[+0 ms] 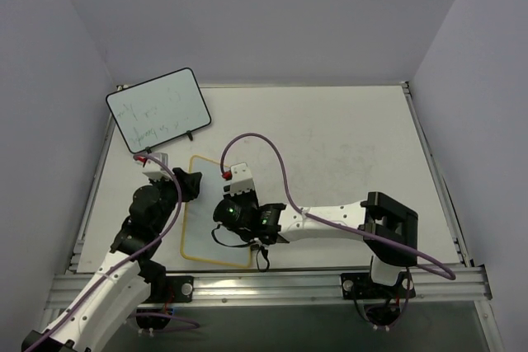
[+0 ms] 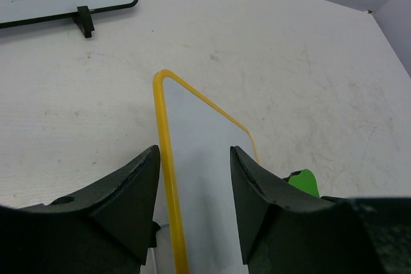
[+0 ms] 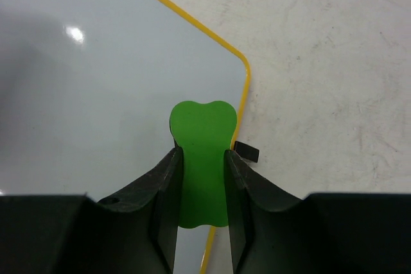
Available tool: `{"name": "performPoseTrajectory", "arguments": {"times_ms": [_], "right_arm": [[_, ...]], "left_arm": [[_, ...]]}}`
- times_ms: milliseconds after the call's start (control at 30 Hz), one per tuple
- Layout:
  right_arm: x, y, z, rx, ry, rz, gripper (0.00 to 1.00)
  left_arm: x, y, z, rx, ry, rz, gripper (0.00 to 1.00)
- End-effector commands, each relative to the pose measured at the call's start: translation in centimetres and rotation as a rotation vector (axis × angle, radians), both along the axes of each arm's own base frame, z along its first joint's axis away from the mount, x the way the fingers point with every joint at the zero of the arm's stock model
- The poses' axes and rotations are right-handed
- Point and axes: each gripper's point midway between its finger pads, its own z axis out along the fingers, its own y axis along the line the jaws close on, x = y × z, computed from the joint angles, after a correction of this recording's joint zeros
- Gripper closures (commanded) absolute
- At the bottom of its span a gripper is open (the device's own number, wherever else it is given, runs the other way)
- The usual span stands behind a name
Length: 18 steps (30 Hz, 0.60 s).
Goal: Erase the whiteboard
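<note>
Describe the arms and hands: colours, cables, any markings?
Both look alike. Left arm and right arm have white links and black joint housings. A purple cable runs along each to a white wrist box with a red plug. A small green light shows on the right wrist. Left hand and right hand have matte black, wedge-shaped fingers. No lettering visible.

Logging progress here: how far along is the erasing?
Done: the whiteboard surface that shows is blank in both wrist views. In hand: the right gripper is shut on a green eraser at the board's corner; the left gripper is open astride the yellow rim. Left: perhaps nothing, though part of the board is hidden in the top view.
</note>
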Motion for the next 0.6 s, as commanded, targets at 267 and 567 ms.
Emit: {"name": "performPoseTrajectory", "arguments": {"times_ms": [267,567], "right_arm": [[1.3,-1.3,3.0,0.067,-0.017,-0.033,1.00],[3.1,-3.1,2.1,0.077,0.013,-0.083,1.00]], "left_arm": [[0.4,2.4,2.0,-0.010,0.001,0.150,0.44],[-0.2,3.6,2.1,-0.031,0.029,0.214,0.40]]}}
